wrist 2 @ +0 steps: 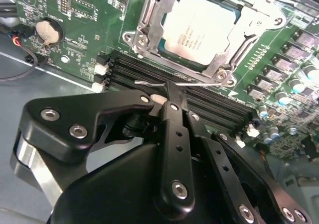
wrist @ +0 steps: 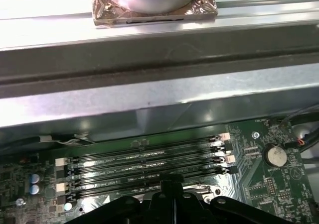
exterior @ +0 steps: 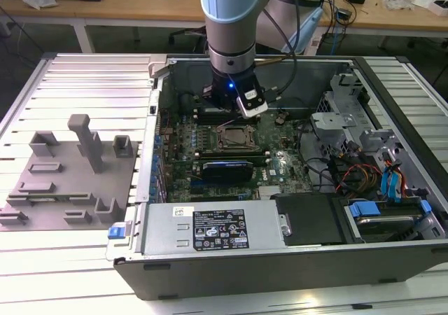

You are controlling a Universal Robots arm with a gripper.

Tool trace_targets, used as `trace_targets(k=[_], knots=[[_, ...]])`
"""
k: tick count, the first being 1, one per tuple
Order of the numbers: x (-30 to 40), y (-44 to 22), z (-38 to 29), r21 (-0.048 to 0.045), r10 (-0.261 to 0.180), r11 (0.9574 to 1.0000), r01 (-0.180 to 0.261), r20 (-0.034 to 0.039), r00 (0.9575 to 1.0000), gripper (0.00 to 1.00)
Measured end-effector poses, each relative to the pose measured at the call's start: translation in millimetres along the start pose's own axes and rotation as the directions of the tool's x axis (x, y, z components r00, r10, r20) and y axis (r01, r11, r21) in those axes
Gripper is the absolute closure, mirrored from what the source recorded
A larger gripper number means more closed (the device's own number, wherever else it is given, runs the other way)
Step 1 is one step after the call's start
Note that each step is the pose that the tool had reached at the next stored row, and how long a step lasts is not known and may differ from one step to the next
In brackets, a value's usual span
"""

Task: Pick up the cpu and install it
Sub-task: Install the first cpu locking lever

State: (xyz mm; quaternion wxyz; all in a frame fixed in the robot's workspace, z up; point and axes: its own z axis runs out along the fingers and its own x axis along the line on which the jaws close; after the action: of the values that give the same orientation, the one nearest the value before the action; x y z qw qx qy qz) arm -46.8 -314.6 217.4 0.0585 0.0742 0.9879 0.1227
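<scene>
The cpu, a flat square chip with a silvery-white top, lies in the silvery socket frame on the green motherboard. In the exterior view that socket is in the middle of the open computer case, just in front of the arm's wrist. My gripper hangs a little short of the socket, over the memory slots. Its black fingers are shut, with their tips at a thin wire lever that runs along the socket's edge. I cannot tell whether they pinch the wire. The gripper also appears in the first wrist view.
Grey plastic fixture blocks stand on the slatted table at the exterior view's left. Inside the case are a power supply at the front, a drive cage with cables at the right, and a coin battery. The case wall rises behind the memory slots.
</scene>
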Motion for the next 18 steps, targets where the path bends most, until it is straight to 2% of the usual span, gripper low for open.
trace_targets(k=[2,5,9,14,17,18], knots=[[0.2,-0.2,1.0,0.0024,0.005,1.0,-0.005,0.0142,0.9999,0.89],[0.4,-0.7,2.7,0.006,0.031,0.9995,-0.031,0.0241,0.9992,0.89],[1.1,0.4,4.2,0.0088,0.061,0.9981,-0.062,0.0324,0.9976,0.89],[3.9,3.0,6.2,0.0096,0.076,0.997,-0.077,0.0378,0.9964,0.89],[5.9,2.5,8.0,0.0072,0.075,0.9971,-0.075,0.0499,0.9959,0.89],[6.5,2.2,8.9,0.0059,0.074,0.9972,-0.075,0.0559,0.9957,0.89]])
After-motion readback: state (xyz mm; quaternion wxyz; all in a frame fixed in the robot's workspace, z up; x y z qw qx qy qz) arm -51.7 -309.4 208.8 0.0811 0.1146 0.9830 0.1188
